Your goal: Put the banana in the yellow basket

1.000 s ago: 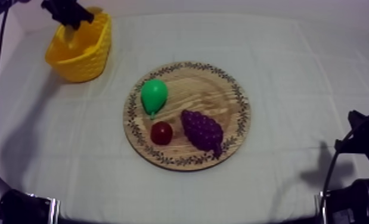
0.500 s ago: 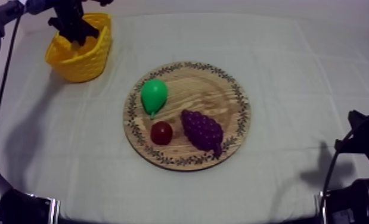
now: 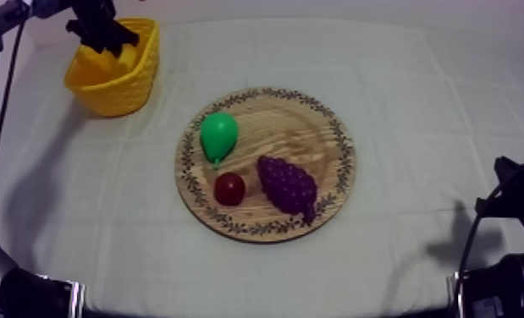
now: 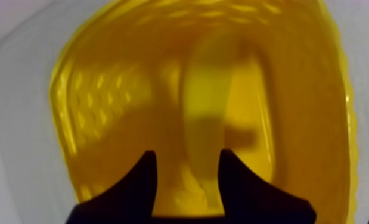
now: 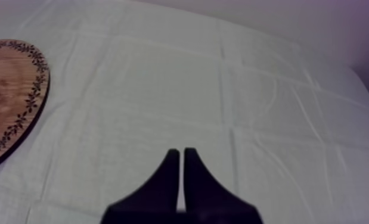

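The banana (image 4: 205,113) lies inside the yellow basket (image 3: 117,89), which stands at the table's far left. My left gripper (image 3: 104,35) hangs over the basket's mouth. In the left wrist view its fingers (image 4: 143,179) stand apart above the banana, with basket floor showing between one finger and the fruit, so the gripper (image 4: 188,161) is open. The round wooden board (image 3: 333,135) sits mid-table. My right gripper (image 5: 181,154) is shut on nothing, low over bare cloth beside the board's rim (image 5: 34,101).
On the board lie a green pear (image 3: 217,135), a small red fruit (image 3: 229,188) and a purple bunch of grapes (image 3: 287,186). My right arm (image 3: 515,211) rests at the near right edge. Bare cloth lies between basket and board.
My left gripper has come down lower over the basket. The board, the fruit on it and the right arm have not moved.
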You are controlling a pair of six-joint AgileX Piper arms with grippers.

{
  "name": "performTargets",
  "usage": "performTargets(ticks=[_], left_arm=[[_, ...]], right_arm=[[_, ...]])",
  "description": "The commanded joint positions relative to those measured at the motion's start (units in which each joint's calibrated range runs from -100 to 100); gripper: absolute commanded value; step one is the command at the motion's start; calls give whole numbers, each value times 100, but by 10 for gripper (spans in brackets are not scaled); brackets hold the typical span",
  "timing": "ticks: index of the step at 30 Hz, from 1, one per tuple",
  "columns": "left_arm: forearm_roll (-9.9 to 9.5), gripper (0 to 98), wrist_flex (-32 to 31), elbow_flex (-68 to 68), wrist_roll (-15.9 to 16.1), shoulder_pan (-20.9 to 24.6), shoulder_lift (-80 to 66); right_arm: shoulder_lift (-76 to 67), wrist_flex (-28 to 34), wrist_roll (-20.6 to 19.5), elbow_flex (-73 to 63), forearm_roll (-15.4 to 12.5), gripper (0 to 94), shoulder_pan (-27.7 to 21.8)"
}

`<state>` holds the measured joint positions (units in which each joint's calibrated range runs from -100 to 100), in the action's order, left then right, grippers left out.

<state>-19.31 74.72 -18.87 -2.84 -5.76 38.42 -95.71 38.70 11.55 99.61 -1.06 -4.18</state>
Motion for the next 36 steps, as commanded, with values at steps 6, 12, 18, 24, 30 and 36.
performTargets(ticks=[6,12,18,24,30,36], left_arm=[[36,370,-343,387,17,28,-234],[165,66,-836,1220,109,34,-855],[304,8,-1529,2568,24,23,-2048],[405,1,-2494,4355,-172,-79,-3801],[624,0,-3167,6086,-233,-138,-5664],[961,0,-3816,7958,-133,-23,-7600]], right_arm=[[-5,1,0,5,1,4,-3],[-5,1,0,5,1,4,-3],[-5,1,0,5,1,4,-3],[-5,1,0,5,1,4,-3],[-5,1,0,5,1,4,-3],[-5,1,0,5,1,4,-3]])
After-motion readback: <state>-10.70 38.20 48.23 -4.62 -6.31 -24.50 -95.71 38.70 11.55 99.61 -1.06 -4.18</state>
